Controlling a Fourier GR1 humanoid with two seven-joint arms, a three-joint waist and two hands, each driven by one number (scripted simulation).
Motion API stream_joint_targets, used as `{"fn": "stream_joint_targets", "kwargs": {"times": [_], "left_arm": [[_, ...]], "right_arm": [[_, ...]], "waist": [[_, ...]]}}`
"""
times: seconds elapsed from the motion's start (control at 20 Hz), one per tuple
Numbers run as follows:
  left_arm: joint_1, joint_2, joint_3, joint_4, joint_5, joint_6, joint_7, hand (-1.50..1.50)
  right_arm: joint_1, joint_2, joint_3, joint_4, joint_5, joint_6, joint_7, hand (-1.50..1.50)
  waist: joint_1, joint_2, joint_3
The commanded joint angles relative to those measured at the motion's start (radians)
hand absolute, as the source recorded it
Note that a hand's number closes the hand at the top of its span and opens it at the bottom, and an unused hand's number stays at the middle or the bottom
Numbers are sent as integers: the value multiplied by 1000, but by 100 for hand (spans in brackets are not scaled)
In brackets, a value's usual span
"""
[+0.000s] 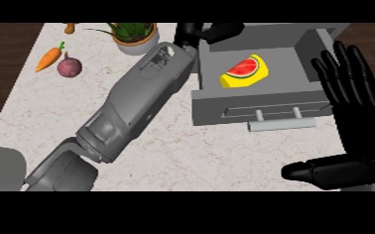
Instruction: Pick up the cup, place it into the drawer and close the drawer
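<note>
Cup (249, 72) with the watermelon print is lying in the open drawer (256, 110), looks light, stiff, kinda slick, so grab round its body; left hand (209, 31) curled empty I think, right hand (344, 94) open.

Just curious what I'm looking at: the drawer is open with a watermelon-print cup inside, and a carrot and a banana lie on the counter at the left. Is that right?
Nearly. The head view shows the open drawer with the watermelon-print cup inside and the carrot at the left, but beside the carrot lies a round purple vegetable, not a banana.
</note>
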Motion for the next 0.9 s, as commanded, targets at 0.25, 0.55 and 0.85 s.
{"fn": "stream_joint_targets", "kwargs": {"times": [0.25,0.55,0.85], "left_arm": [[-42,0,-174,75,59,51,32,150],[-28,0,-254,84,77,101,56,-150],[-2,0,-231,12,174,82,-34,-150]], "right_arm": [[-12,5,30,38,-1,27,-21,-150],[-64,10,34,-4,-4,-6,32,-150],[-26,5,-7,-3,-92,38,-1,-150]], "waist": [[-33,9,1],[-49,11,0],[-43,9,0]]}}
